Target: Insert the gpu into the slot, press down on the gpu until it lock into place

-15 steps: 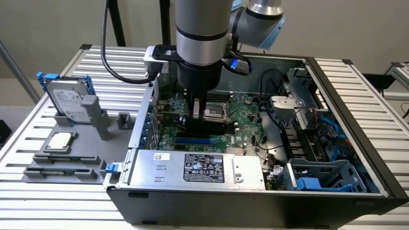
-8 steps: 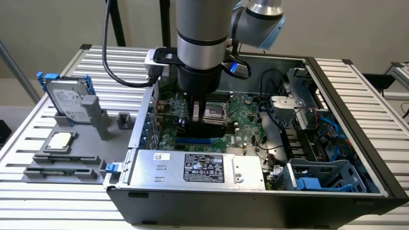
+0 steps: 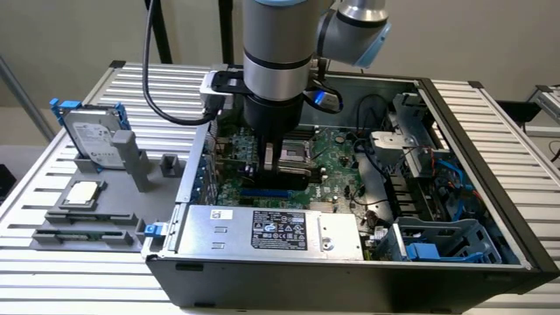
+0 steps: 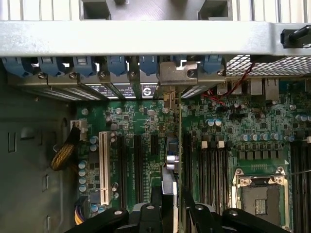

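Tabletop: slatted grey metal tabletop (image 3: pixel 490 131), carries everything.
Left fixture: grey plastic holder block (image 3: pixel 105 220) at the exterior view's left, well apart from the work. A grey hard drive with blue rails (image 3: pixel 92 139) stands upright in it and a small square silver chip (image 3: pixel 81 192) lies flat nearer the camera.
Case: open black computer case (image 3: pixel 350 282) with a green motherboard (image 3: pixel 337 170) on its floor.
Arm: grey Universal Robots arm (image 3: pixel 275 52), reaching straight down into the case.
Claw: black two-finger claw (image 3: pixel 278 170), narrow, pinched on the gpu's top edge.
Gpu: thin flat green card with black cover and silver end bracket (image 4: pixel 168 184), upright on edge between the fingers, bracket end at the rear panel's row of blue clips (image 4: pixel 116 63).
Slot: long narrow bright-blue plastic connector strip (image 3: pixel 262 194), directly under the card. Can't tell if the card's edge is fully seated.
Beside card: black memory slots (image 4: pixel 211 170) just beside, then the empty silver CPU socket (image 4: pixel 260 194).
Front and right: silver power supply box (image 3: pixel 271 230), and a blue plastic drive cage (image 3: pixel 437 246) at the exterior view's right.
Stage: looks like insert/press, lock not confirmed.
Risk 1: card tilted or offset from the slot, so a push jams the edge or stresses the board.
Risk 2: bracket catching on the rear panel, so one end rides high.
Risk 3: thin pinch slipping under the downward load, so the card is left unlocked.
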`<state>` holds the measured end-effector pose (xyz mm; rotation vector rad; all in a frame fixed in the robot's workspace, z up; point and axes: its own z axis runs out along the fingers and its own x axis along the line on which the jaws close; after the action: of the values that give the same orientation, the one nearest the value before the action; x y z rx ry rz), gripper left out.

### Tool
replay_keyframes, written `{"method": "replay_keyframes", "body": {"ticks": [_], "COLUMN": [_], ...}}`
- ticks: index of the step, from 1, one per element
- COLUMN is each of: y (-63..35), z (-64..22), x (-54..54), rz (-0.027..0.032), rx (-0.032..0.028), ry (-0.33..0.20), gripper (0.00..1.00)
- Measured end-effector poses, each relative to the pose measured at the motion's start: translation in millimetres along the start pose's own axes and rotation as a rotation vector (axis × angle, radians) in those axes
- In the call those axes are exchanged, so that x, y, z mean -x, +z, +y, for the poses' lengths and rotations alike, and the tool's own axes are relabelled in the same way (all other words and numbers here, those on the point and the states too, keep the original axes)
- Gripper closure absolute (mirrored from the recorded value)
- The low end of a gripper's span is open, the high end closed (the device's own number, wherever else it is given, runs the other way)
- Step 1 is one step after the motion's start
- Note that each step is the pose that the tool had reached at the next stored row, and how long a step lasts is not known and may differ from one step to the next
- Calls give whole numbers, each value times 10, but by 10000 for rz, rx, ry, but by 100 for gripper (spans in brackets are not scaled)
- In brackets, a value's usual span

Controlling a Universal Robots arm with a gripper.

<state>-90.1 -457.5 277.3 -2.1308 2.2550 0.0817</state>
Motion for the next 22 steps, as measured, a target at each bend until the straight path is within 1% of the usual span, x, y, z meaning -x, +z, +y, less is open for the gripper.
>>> {"method": "replay_keyframes", "body": {"ticks": [2, 4, 22], "y": [17, 27, 125], "z": [-5, -11, -17], "x": [-1, -1, -7], "rz": [3, 5, 8], "rx": [25, 37, 58], "ry": [-18, -58, -362], "gripper": [74, 74, 74]}}
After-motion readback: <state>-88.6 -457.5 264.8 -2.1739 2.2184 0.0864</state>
